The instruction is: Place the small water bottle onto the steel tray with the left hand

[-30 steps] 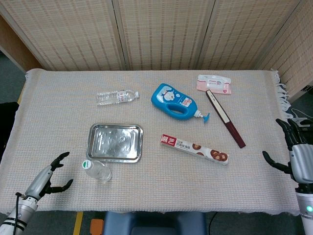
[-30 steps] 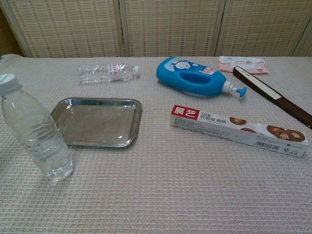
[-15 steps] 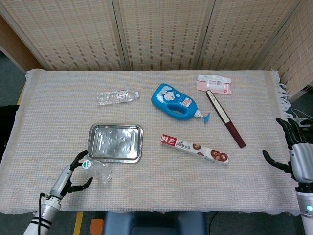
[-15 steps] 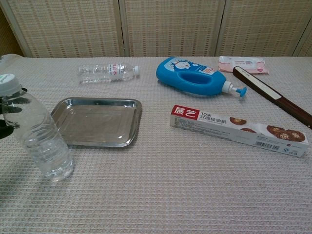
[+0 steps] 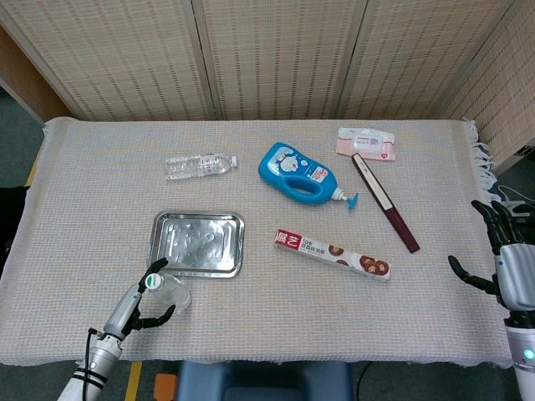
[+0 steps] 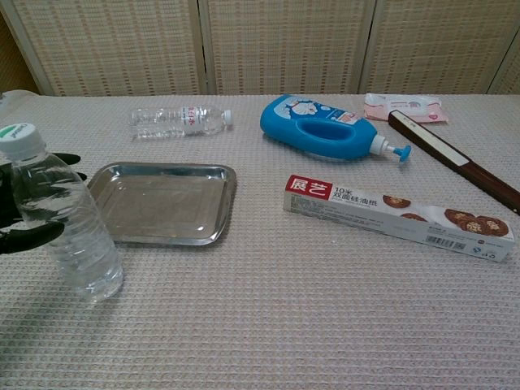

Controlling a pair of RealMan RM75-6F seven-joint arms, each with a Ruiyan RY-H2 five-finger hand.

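The small water bottle (image 5: 170, 291) stands upright with a green-and-white cap, just in front of the steel tray's (image 5: 197, 243) front left corner. In the chest view the bottle (image 6: 67, 221) leans slightly, left of the tray (image 6: 162, 203). My left hand (image 5: 135, 307) reaches in from the table's front edge. Its fingers (image 6: 50, 160) pass behind the bottle and its thumb lies in front, spread and not closed round it. My right hand (image 5: 506, 261) hovers at the table's right edge, fingers apart and holding nothing.
A second clear bottle (image 5: 199, 165) lies on its side behind the tray. A blue pump bottle (image 5: 294, 170), a long baking-paper box (image 5: 333, 254), a dark flat stick (image 5: 384, 202) and a pink pack (image 5: 366, 143) lie to the right.
My left hand has moved right from the table's front left corner until its fingers bracket the upright bottle. The bottle has tipped slightly. The right hand has not moved.
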